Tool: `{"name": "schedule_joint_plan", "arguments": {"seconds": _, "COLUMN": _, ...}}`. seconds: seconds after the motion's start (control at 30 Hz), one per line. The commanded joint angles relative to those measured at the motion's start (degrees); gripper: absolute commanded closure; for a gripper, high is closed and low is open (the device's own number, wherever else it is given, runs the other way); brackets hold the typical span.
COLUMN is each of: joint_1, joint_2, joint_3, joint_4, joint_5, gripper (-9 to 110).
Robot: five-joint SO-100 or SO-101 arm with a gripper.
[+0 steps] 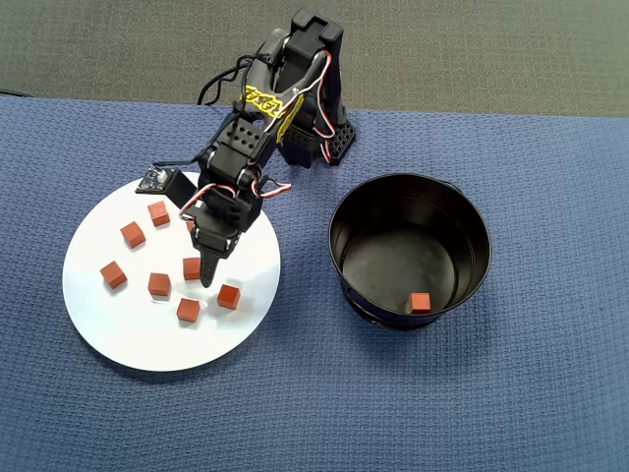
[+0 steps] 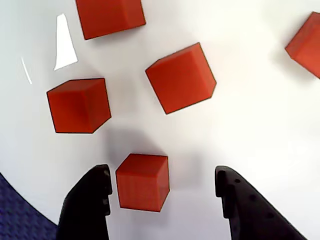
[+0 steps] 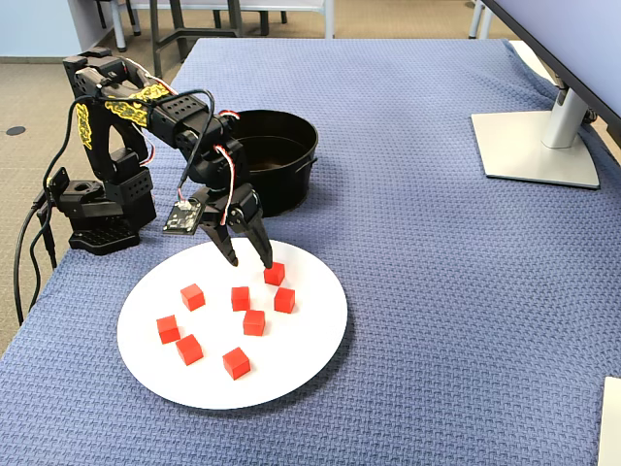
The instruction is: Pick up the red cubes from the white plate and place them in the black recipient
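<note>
Red cubes (image 1: 158,285): eight on the white plate (image 1: 118,339) in the overhead view, one more already in the black recipient (image 1: 462,216), against its near wall. Target cube (image 2: 143,182) sits between the jaws in the wrist view, hard by the left finger, well apart from the right. Pincer (image 2: 162,187) wide, holding nothing, low over the plate.

Risks, as judged:
- Off-centre cube: closing now likely shoves it sideways on the glossy plate before the right finger meets it; could twist out or skate away.
- Two neighbour cubes (image 2: 181,77) just ahead of the tips; any forward creep could nudge them.
- Plate not fixed; a downward press near its rim could tip or slide it on the cloth.

Around: blue woven cloth (image 1: 550,393) over the table. Recipient just right of the plate in the overhead view, straight tall walls, so the carry needs lift to clear the rim. Arm base (image 3: 97,218) beside the recipient. Monitor foot (image 3: 534,146) far across the table, well clear. Nothing between plate and recipient.
</note>
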Motion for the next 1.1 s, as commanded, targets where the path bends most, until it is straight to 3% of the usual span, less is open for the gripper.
{"name": "schedule_joint_plan", "arguments": {"seconds": 0.0, "joint_1": -3.25, "joint_2": -1.32, "joint_3": -8.00, "joint_4": 4.75, "joint_5": 4.48, "gripper": 83}}
{"name": "schedule_joint_plan", "arguments": {"seconds": 1.07, "joint_1": -4.92, "joint_2": -18.28, "joint_3": -20.04, "joint_4": 2.37, "joint_5": 0.53, "gripper": 89}}
